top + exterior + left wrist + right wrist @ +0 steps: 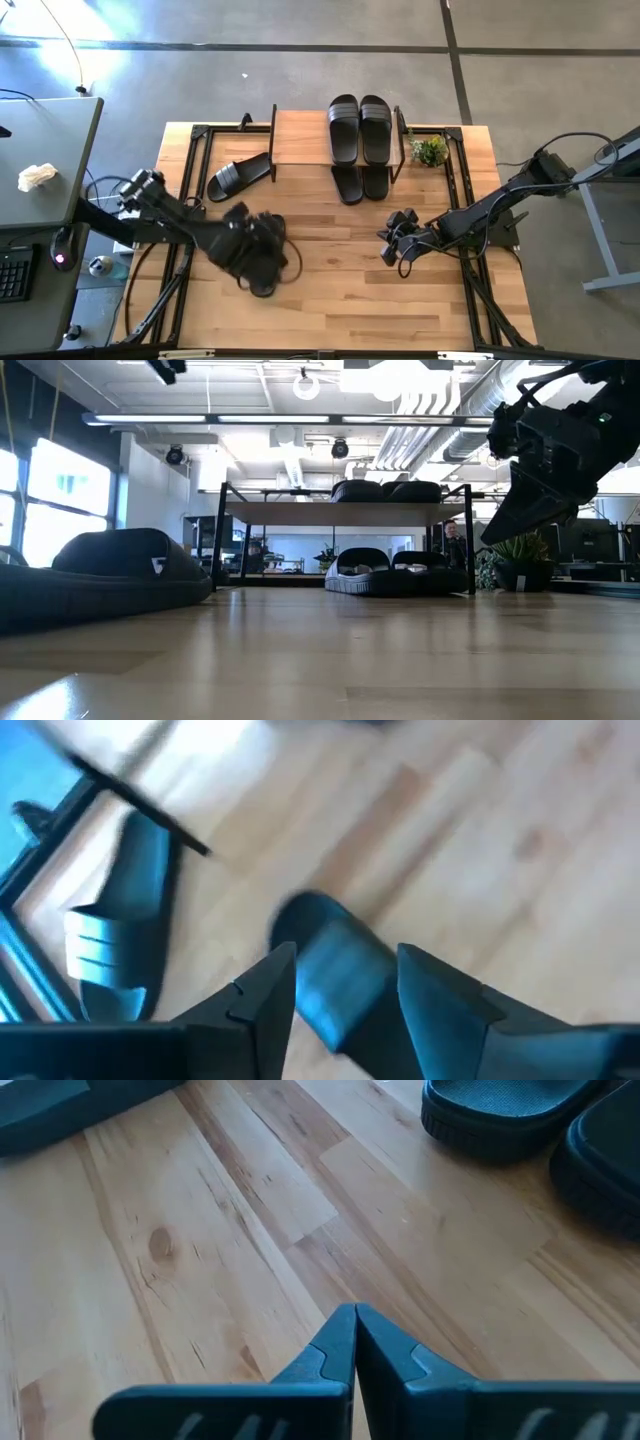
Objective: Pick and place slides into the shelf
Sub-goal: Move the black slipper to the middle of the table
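The shelf (300, 135) stands at the table's far edge. Two black slides (360, 128) lie on its top board, and two more (361, 183) sit on the lower level with their ends sticking out. A fifth slide (240, 176) lies flat on the table left of the shelf, also visible in the low view (120, 565). My left gripper (252, 248) is raised over the table's left middle, partly open and empty above the sixth slide (335, 985). My right gripper (393, 243) hovers shut and bare in front of the shelf's right end (355, 1318). My left gripper holds nothing between its two fingers (268, 995). The fingers are well above the slide. It lies on the table.
A small potted plant (430, 151) stands right of the shelf. A black metal frame (195, 160) runs along the table's left and right sides. A grey desk (45, 165) stands beyond the left edge. Bare wood (340, 300) lies between the arms and the near edge.
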### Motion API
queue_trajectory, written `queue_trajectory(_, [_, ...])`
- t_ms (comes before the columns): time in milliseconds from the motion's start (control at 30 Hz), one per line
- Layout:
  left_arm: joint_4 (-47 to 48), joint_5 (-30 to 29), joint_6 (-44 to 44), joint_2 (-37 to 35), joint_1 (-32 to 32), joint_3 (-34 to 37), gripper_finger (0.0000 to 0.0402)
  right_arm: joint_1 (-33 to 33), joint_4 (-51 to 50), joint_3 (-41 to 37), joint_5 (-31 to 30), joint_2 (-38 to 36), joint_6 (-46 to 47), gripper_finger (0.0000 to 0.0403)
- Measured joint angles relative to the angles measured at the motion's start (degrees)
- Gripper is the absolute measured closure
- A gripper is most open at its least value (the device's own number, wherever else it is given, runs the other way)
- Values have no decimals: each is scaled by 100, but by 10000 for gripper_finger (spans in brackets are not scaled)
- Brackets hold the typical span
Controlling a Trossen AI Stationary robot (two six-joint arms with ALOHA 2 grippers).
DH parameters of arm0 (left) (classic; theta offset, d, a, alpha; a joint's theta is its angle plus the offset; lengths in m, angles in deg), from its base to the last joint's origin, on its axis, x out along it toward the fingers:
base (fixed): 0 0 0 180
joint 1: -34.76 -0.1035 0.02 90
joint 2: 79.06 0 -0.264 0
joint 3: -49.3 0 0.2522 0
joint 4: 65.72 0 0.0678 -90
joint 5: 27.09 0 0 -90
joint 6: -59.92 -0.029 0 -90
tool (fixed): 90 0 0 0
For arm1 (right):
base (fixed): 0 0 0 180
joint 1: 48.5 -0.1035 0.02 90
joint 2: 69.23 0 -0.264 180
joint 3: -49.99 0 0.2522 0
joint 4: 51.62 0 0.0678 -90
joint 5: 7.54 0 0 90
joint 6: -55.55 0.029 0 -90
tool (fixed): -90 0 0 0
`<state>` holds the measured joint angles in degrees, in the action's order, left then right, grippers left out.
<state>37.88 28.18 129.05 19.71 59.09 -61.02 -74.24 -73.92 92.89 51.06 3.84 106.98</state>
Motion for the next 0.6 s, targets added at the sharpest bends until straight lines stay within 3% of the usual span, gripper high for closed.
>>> queue_trajectory(333, [5, -124, -15, -1341, -1332, 322, 297, -8, 146, 3, 1, 11, 124, 402])
queue_trajectory(600, [-234, 710, -618, -2305, -3183, 1110, 328, -8, 285, 3, 25, 11, 274, 402])
